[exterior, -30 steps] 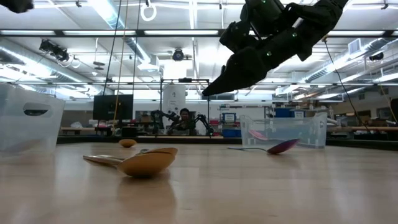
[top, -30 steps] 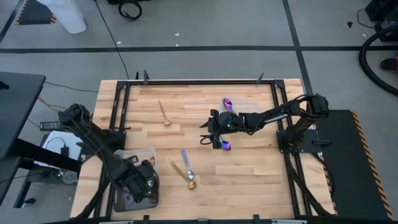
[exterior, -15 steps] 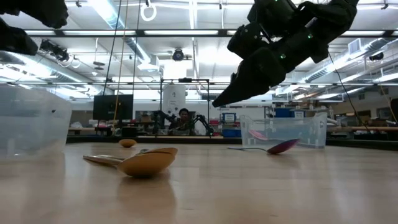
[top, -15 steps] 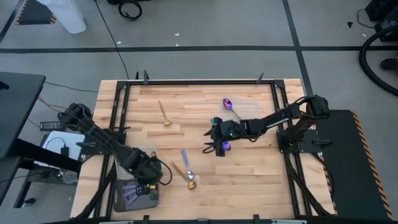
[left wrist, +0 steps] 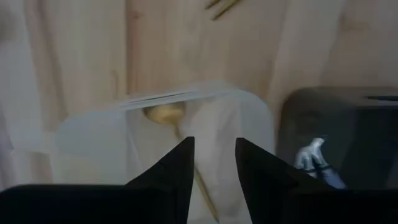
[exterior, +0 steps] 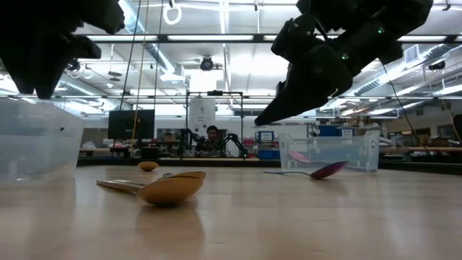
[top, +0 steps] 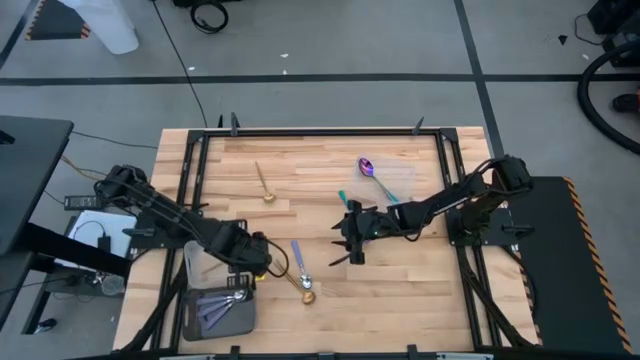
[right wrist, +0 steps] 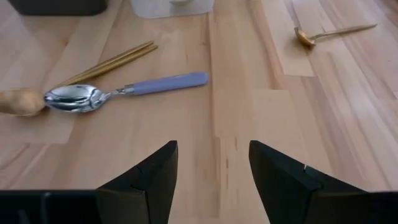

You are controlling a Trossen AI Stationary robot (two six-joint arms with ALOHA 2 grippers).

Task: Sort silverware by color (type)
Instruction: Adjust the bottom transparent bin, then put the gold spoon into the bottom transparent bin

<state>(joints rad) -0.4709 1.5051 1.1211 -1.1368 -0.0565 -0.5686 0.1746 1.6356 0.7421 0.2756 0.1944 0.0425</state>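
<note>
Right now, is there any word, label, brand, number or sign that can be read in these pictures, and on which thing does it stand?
None can be read.
The silverware, such as the lavender-handled spoon, the gold spoon and the purple spoon, shows no marking.
The clear container and the table show no label.
Screens and signs in the room behind the table are too small to read.

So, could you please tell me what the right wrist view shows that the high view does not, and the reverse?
Only the right wrist view shows the empty gap of the open right claw. Only the high view shows the left claw, the purple spoon in its clear container and the dark tray. Both show the lavender-handled spoon and a lone gold spoon.
</note>
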